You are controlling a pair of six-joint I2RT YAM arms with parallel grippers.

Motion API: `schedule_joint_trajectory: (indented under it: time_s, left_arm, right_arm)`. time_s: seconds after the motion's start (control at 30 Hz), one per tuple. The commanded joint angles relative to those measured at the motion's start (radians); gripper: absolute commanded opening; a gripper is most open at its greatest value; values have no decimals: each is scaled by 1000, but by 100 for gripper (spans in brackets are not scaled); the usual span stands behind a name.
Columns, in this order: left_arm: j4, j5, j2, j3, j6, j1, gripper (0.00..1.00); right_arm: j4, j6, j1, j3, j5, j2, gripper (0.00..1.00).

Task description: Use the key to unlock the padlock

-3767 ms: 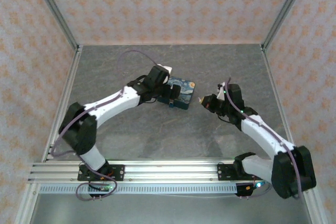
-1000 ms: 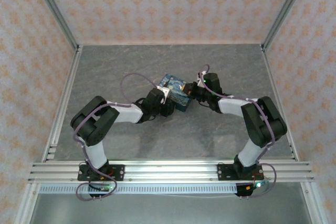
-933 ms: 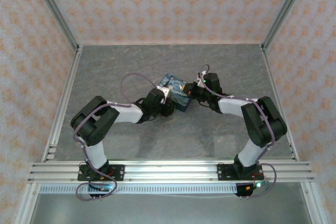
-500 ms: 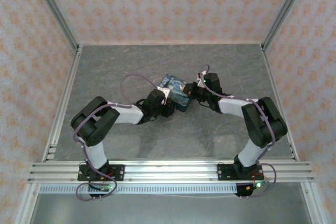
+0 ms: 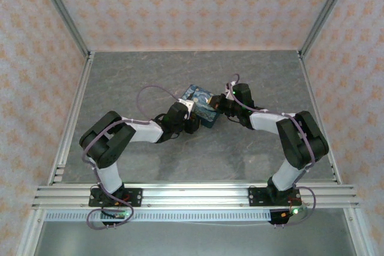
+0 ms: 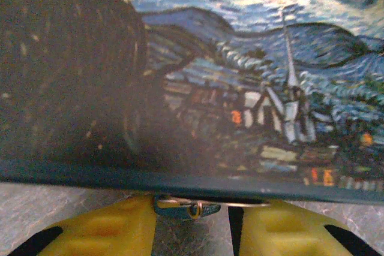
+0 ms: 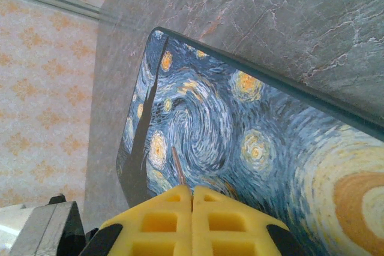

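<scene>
A dark blue starry-night tin (image 5: 200,96) lies mid-table. My left gripper (image 5: 192,118) is at its near-left side, my right gripper (image 5: 217,106) at its right side. In the left wrist view, a tiny dark padlock (image 6: 186,209) with a brassy ring and a thin wire shackle sits under the edge of the tin (image 6: 240,88). It lies between the parted yellow fingers (image 6: 102,226) of the open left gripper (image 6: 193,221) and touches the left one. The right gripper (image 7: 192,191) is shut on the key (image 7: 177,169), whose thin blade pokes out over the painted lid (image 7: 240,124).
Grey marbled table (image 5: 138,76) is walled by patterned panels with metal posts (image 5: 63,16). An aluminium rail (image 5: 192,195) runs along the near edge by the arm bases. A purple cable (image 5: 150,91) loops above the left arm.
Since the oldest frame both arms have closed in on the tin, which has turned and shifted. Over the last second the arms hold still and the left jaws have narrowed slightly.
</scene>
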Motion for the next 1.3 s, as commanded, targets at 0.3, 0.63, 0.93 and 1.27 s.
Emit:
schedule_joint_trajectory:
  time_s: [0.3, 0.63, 0.93, 1.27]
  left_arm:
    - [78, 14, -27, -4, -24, -11, 38]
    - [10, -12, 1, 36, -16, -17, 39]
    - [-23, -26, 29, 59, -15, -16, 40]
    - [-4, 7, 44, 76, -36, -18, 38]
  right_arm:
    - [-84, -24, 10, -7, 10, -7, 0]
    - [-84, -20, 10, -4, 11, -7, 0]
    - [-84, -21, 10, -2, 14, -4, 0]
    - [-84, -20, 10, 8, 14, 6, 0]
